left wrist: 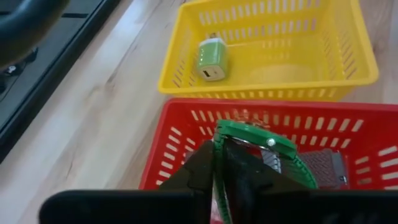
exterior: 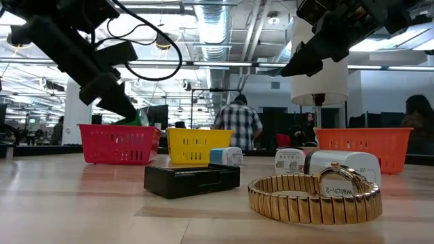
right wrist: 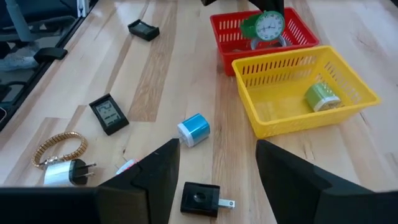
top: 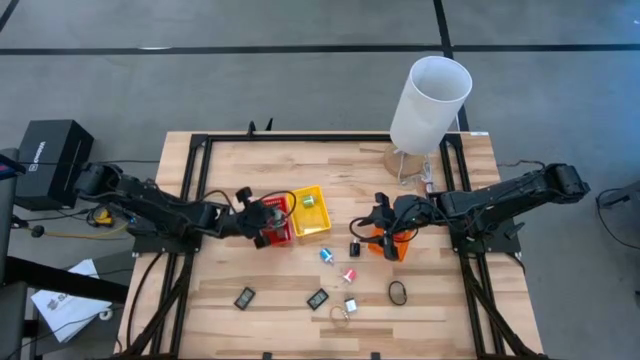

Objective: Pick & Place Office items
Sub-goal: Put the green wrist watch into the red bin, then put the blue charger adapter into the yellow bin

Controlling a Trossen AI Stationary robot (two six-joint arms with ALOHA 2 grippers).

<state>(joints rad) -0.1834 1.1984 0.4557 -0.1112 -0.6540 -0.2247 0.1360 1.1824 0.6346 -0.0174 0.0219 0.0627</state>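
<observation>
A green watch [left wrist: 252,134] with a white dial [right wrist: 269,26] is held over the red tray [top: 280,232], with my left gripper [left wrist: 225,163] shut on it. A dark strap [left wrist: 323,167] lies in the red tray. The yellow tray [top: 312,212] beside it holds a green charger [left wrist: 211,59]. My right gripper [right wrist: 217,168] hangs open over the orange tray [top: 392,245] with nothing between its fingers. Loose on the table lie a blue charger [right wrist: 194,129], a black plug [right wrist: 202,200], two small black clocks [top: 245,297] [top: 318,298], a gold watch [right wrist: 59,149] and a black ring [top: 398,293]. My left gripper pinches the green watch's strap [left wrist: 218,183] between its two fingers. The fingers slant down from the table's left side. The watch's case sticks out past the fingertips, lifted clear above the red tray, with its dial turned toward the table's right.
A tall white cylinder [top: 430,100] stands on a wooden base at the far right. A white plug [right wrist: 65,172] and a red-and-white item [top: 349,274] lie among the loose things near the front. Black frame rails [top: 190,200] run along both sides of the table.
</observation>
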